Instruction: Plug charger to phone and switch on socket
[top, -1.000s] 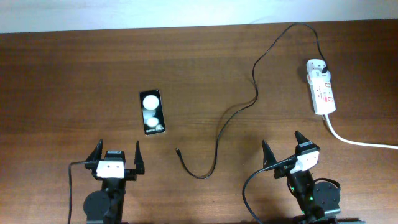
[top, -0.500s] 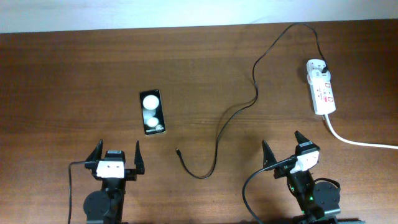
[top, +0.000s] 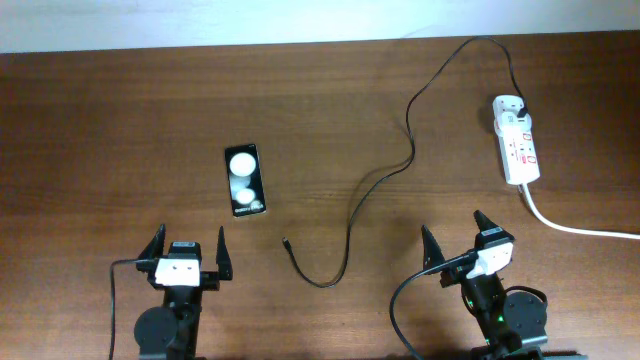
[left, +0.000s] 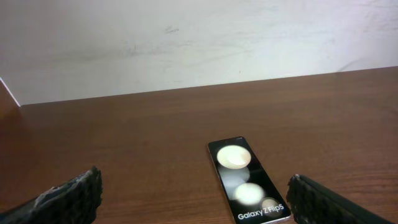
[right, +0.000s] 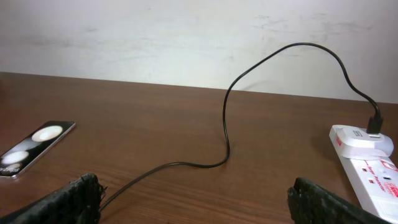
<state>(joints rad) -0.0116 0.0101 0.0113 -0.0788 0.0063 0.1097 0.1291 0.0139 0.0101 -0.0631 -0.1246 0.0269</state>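
Our left pincer (top: 190, 233) hovers at the near edge of the worktop (top: 120, 120), spread wide and holding nothing. The phone (top: 245, 180) lies flat just ahead of it, slightly to its right, screen up. Further right, the connector tip (top: 286, 240) rests loose between the two pincers, apart from the phone. The charger (top: 408, 110) winds away ahead of our right pincer (top: 452, 222), also wide and empty, to its plug seated in the socket (top: 518, 150), ahead and to that pincer's right. We judge the plugging not yet begun. The tip wants a pinch just behind it, held level with the phone's port, which we cannot see. The worktop is dark brown wood, with a pale wall (left: 186, 43) behind.
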